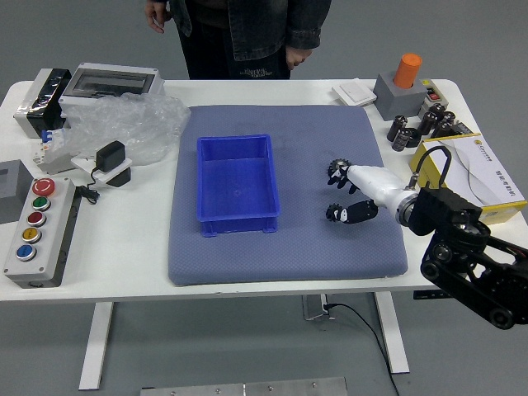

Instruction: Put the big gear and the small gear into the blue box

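The right hand point(345, 196) reaches in from the right over the mat, its fingers spread and holding nothing. Its upper fingertips overlap the lower part of the big black gear point(339, 166). The thumb side lies right beside the small black gear point(333, 212), covering part of it; whether they touch, I cannot tell. To the left of both gears, the blue box point(238, 183) stands on the grey-blue mat with nothing inside. The left arm is out of view.
Left on the white table point(148, 247) are a button panel point(41, 233), a plastic bag point(124, 124) and a black-and-white device point(111, 163). Right stand a yellow box point(487, 177) and dark metal parts point(404, 134). A person stands at the far side, hands hanging beside the body.
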Available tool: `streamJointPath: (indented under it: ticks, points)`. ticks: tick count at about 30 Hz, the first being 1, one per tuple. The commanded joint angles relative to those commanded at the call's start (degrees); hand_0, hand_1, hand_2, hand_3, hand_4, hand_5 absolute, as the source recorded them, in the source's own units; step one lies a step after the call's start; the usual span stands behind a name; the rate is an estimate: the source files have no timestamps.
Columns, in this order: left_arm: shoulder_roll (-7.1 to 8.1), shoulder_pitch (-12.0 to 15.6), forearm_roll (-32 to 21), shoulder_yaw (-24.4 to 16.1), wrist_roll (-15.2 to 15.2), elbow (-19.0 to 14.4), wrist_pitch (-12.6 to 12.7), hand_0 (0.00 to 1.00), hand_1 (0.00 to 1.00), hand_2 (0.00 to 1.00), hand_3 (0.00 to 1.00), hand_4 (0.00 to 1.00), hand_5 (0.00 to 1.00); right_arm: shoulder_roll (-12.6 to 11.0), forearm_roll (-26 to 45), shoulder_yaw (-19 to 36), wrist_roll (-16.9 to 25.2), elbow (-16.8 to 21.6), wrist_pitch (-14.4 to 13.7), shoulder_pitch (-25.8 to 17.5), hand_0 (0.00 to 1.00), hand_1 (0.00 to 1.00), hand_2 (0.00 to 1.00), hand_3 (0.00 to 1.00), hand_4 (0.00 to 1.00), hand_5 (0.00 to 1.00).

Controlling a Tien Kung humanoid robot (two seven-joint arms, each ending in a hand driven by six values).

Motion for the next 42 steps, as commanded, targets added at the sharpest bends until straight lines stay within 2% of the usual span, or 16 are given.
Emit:
streamJointPath:
  ticks: [25,42]
  points:
    - [-0.18,-0.20,-0.18,0.20,-0.02,0.00,0.06,0.728,0.679,0.695,0.693,0.434,0.017,1.31,0.66,-2.18,1.17,-4.09,-1.12,0.39,0.649,0.589,0.673,0.686,0.709,0.265]
    - [-0.22,-0.06,0.17,0.20,0.04,0.00,-0.02,0.728,0.679,0.696,0.692,0.432,0.020,2.40,0.10,-2.62,1.38,-5.17,-2.01,-0.36,0.654,0.570,0.659,0.670,0.699,0.257]
